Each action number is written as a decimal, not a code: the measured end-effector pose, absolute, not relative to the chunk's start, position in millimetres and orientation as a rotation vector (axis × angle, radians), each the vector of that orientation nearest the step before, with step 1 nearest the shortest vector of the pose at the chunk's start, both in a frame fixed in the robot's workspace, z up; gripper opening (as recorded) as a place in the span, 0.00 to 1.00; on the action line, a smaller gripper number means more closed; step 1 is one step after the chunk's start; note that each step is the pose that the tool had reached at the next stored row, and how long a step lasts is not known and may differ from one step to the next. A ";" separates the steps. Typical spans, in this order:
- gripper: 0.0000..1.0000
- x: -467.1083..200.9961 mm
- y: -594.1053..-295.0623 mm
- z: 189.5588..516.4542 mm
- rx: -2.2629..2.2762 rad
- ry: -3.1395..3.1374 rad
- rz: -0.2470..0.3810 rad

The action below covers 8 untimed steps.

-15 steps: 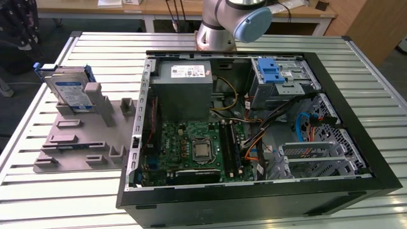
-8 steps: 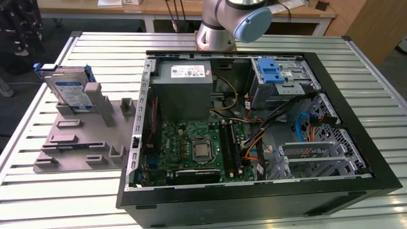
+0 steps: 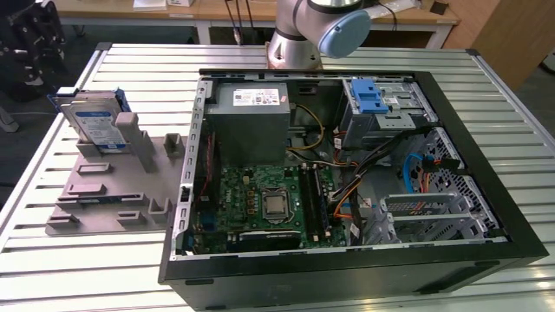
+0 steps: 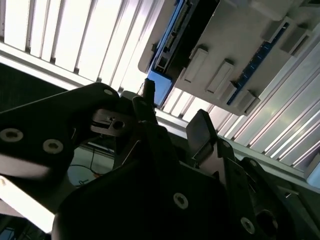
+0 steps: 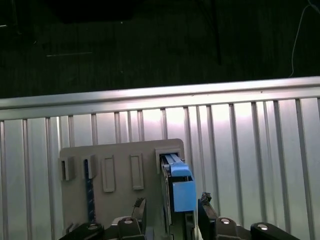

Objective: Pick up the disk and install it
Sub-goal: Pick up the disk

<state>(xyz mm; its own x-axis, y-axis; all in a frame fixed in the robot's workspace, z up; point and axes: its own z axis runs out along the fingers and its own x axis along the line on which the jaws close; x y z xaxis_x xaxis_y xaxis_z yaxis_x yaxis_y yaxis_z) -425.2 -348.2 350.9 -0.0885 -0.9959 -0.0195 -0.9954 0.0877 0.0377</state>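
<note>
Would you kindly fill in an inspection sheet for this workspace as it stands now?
Surface: slatted metal table, bearing a grey fixture and an open computer case.
Job's things: disk upright in the fixture, untouched.
Clutter: nothing seen.
Grippers: gripper above the disk, jaws open.
Cables: blue cable among other wiring inside the case.
Surroundings: desks behind; arm base on the table.

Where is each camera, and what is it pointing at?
Exterior view: off the arm, looking down on the computer case and the disk in its grey holder; the arm shows.
First wrist view: on the arm, facing down at the disk; the gripper shows.
Second wrist view: on the arm, looking past the gripper at the holder.
All three share disk and holder.
</note>
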 end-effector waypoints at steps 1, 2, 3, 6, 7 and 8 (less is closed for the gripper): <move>0.53 -424.8 -346.6 348.9 2.114 -2.308 -0.064; 0.53 -424.6 -345.1 347.3 2.114 -2.309 -0.064; 0.53 -424.6 -344.0 345.8 2.114 -2.309 -0.064; 0.53 -424.6 -343.5 340.5 2.114 -2.308 -0.064; 0.53 -424.6 -343.5 338.7 2.114 -2.309 -0.063; 0.53 -424.6 -343.4 336.8 2.115 -2.309 -0.063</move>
<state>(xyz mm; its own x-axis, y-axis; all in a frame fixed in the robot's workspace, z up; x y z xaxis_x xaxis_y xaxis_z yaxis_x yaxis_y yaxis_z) -424.6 -343.4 336.8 -0.0882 -0.9959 -0.0198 -0.9955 0.0874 0.0361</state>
